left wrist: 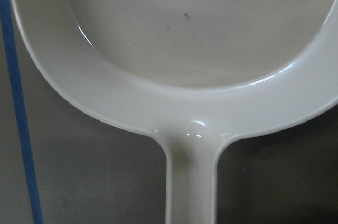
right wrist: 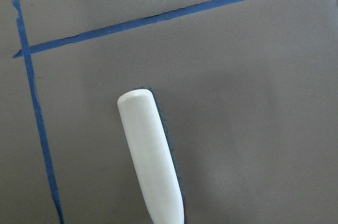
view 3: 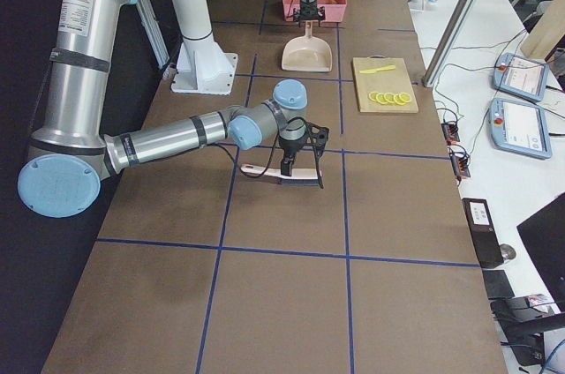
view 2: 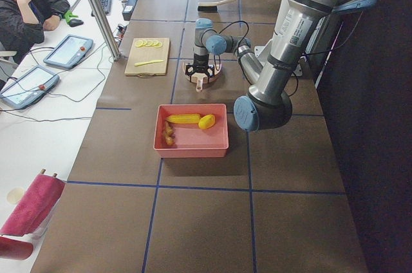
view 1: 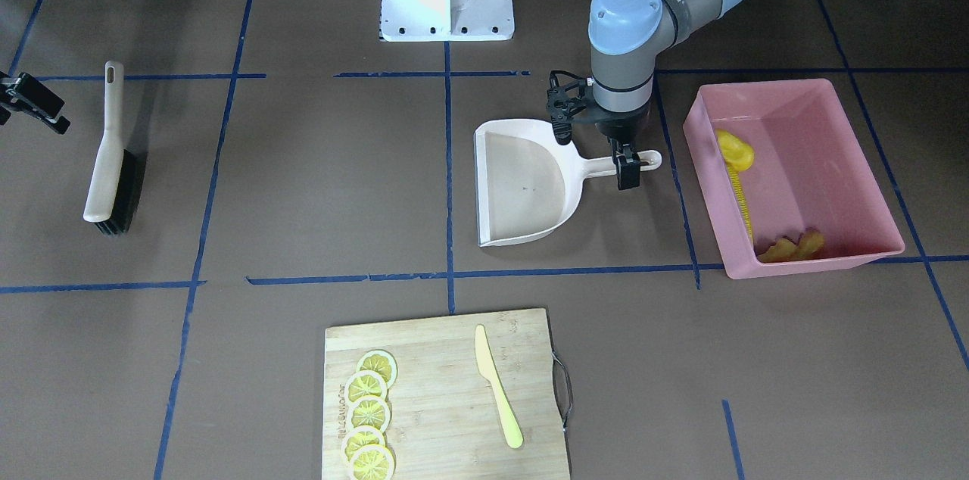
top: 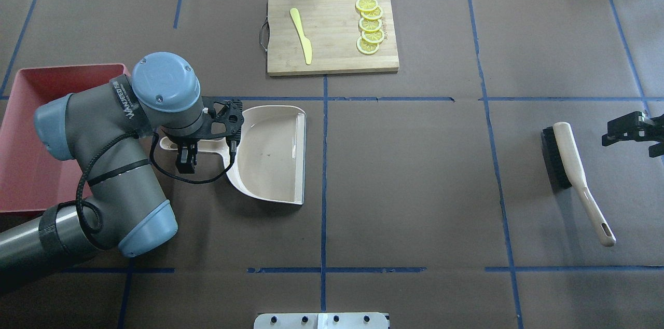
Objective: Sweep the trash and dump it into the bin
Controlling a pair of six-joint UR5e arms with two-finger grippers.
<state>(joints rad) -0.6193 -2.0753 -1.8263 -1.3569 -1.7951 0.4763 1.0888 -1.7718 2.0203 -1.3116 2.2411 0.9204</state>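
At the counter's (view 1: pixel 341 185) left end, the pink bin (view 1: pixel 802 266) sits nearest the left arm. Just beside it the empty dustpan (view 1: pixel 522 185) lies flat, its handle pointing at the bin. The left end effector (view 1: pixel 625 162) hangs open above that handle, not gripping it. The right end effector (top: pixel 635 134) hangs above the brush (top: pixel 570 168), fingers apart. Inside the bin lie the corn cob (view 1: pixel 740 196), lemon and ginger root (view 1: pixel 793 247).
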